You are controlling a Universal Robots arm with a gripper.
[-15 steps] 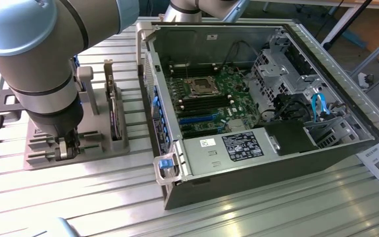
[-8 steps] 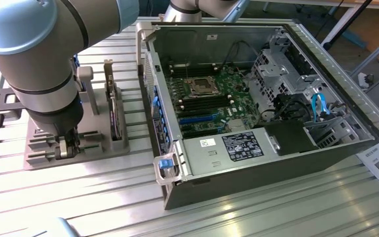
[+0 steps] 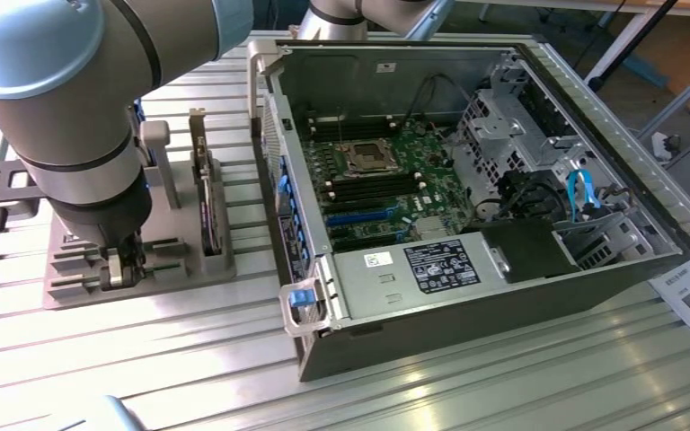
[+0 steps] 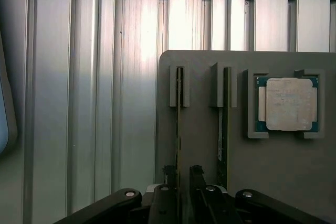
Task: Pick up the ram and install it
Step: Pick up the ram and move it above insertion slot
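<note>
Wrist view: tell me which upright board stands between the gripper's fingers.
The board farther from the silver chip; the other board stands beside the chip, outside the fingers.

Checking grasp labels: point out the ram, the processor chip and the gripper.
ram [image 4: 179, 129], wrist view, thin edge, mid-length.
processor chip [image 4: 287, 103], wrist view, middle of its silver lid.
gripper [image 4: 182, 174], wrist view, midway between its fingertips.

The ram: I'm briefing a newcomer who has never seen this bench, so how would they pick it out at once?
Find the grey holder plate beside the open computer case. Two thin boards stand on edge in its slots; the ram is the one that the open tool straddles. Unlike the other board, it stands away from the square processor chip.
</note>
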